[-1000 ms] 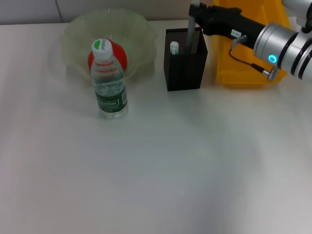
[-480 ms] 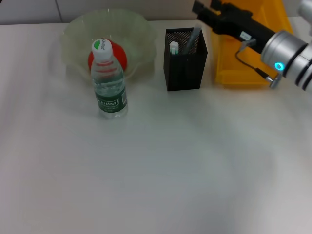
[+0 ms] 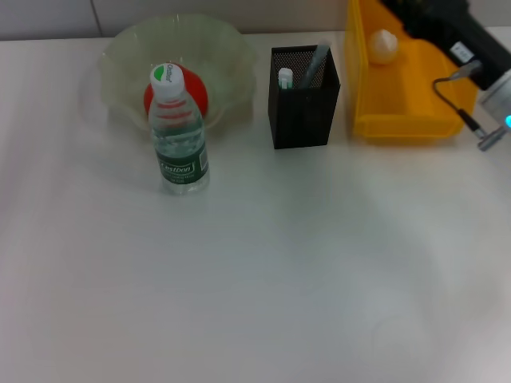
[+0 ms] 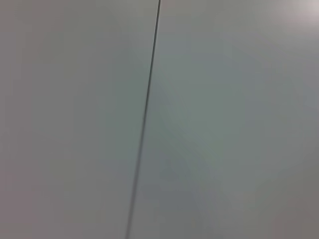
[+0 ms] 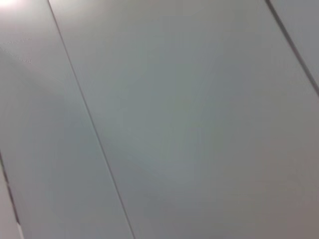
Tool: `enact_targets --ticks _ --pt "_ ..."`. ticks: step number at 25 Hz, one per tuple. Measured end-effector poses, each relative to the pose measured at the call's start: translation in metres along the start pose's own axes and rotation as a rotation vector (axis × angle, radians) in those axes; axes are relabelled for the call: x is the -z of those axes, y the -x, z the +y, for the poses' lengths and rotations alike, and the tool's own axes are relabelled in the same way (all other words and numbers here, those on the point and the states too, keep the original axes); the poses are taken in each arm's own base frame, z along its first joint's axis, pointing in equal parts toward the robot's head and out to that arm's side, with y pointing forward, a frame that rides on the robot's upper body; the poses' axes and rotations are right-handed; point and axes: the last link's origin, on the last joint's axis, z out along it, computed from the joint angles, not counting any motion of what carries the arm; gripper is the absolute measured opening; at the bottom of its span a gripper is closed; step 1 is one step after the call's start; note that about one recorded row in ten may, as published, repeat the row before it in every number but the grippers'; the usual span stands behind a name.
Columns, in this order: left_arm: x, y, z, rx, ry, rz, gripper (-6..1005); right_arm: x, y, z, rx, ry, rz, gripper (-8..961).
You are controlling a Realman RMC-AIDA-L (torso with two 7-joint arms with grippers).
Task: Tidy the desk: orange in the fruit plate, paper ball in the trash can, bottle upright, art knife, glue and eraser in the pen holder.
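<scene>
Right gripper above trash can, fingers can't tell. Bottle light, slick — grab mid-body.

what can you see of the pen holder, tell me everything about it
The pen holder is a square black metal-mesh cup, taller than wide, standing upright on the white desk between the fruit plate and the trash can, touching neither. A white-capped stick and a grey-green slanted tool poke above its rim. No end effector touches it.
</scene>
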Motion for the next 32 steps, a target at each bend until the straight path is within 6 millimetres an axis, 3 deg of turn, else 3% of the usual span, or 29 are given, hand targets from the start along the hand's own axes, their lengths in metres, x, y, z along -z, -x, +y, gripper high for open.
enact_targets --ticks 3,7,14,22,27,32 --pt "-0.001 -0.006 0.001 0.014 0.077 -0.031 713 0.002 0.013 0.004 -0.044 0.077 -0.007 625" --pt "-0.004 -0.023 0.018 -0.014 0.366 -0.126 714 -0.005 0.024 0.021 -0.062 0.246 0.075 625" --pt "0.008 -0.042 0.042 0.024 0.780 -0.379 716 -0.032 0.027 0.058 -0.080 0.531 0.435 625" --pt "0.034 -0.038 0.043 0.119 0.806 -0.427 714 -0.049 0.005 0.087 0.020 0.693 0.678 625" --pt "0.045 -0.031 0.046 0.139 0.791 -0.431 712 -0.058 0.005 0.090 0.055 0.688 0.695 625" --pt "0.042 -0.027 0.051 0.147 0.797 -0.427 712 -0.059 0.006 0.089 0.052 0.678 0.694 625"
